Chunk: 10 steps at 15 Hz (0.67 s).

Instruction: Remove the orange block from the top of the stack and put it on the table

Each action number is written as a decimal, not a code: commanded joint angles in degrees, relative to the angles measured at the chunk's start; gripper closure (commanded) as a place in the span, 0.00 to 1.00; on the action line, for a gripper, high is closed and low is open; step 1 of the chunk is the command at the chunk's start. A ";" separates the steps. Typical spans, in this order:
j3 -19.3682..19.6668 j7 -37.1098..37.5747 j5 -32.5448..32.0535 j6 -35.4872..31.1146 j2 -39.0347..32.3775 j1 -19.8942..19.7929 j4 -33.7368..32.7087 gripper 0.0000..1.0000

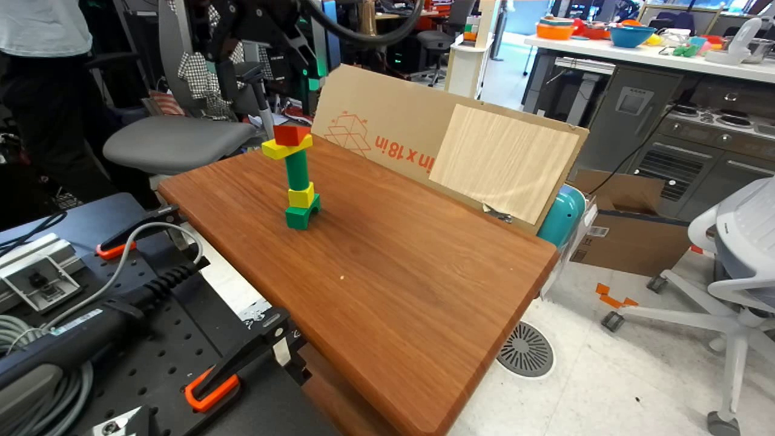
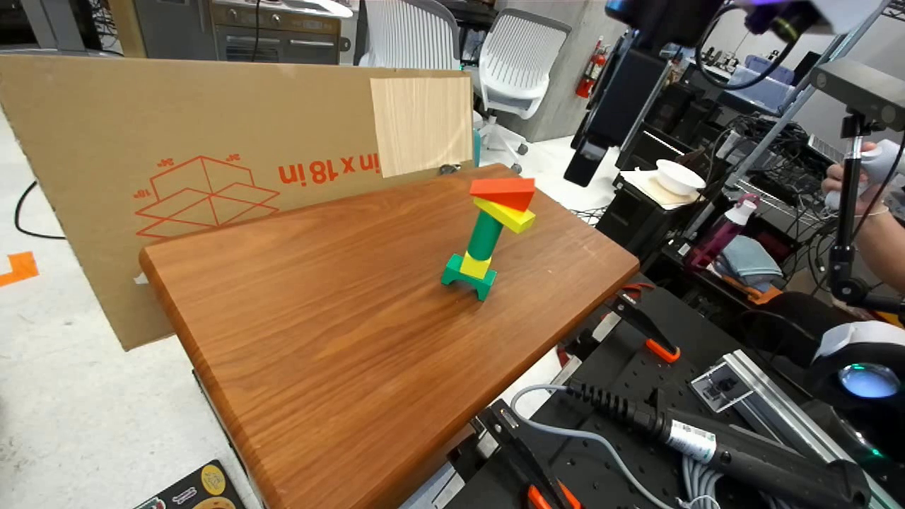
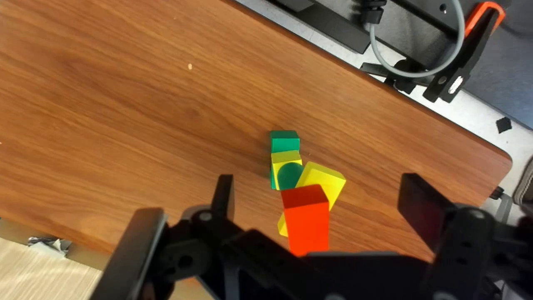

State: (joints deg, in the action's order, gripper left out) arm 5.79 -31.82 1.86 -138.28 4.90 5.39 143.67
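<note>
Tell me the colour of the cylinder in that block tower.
The cylinder is green; it shows best in an exterior view.

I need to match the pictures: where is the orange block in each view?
In an exterior view, the orange block: above and left of centre.
In an exterior view, the orange block: above centre, slightly right.
In the wrist view, the orange block: below centre, slightly right.
Shared landmark in all three: the yellow block directly beneath it.
</note>
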 commanded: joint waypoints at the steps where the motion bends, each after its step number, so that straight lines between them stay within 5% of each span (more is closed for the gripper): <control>1: -1.75 -2.11 2.41 0.80 -7.00 -1.55 -5.94 0.00; 10: -6.52 -2.71 1.86 2.10 -13.83 -3.99 -13.01 0.00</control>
State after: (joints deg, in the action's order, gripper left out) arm 1.45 -32.91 2.64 -138.10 -7.53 3.08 133.41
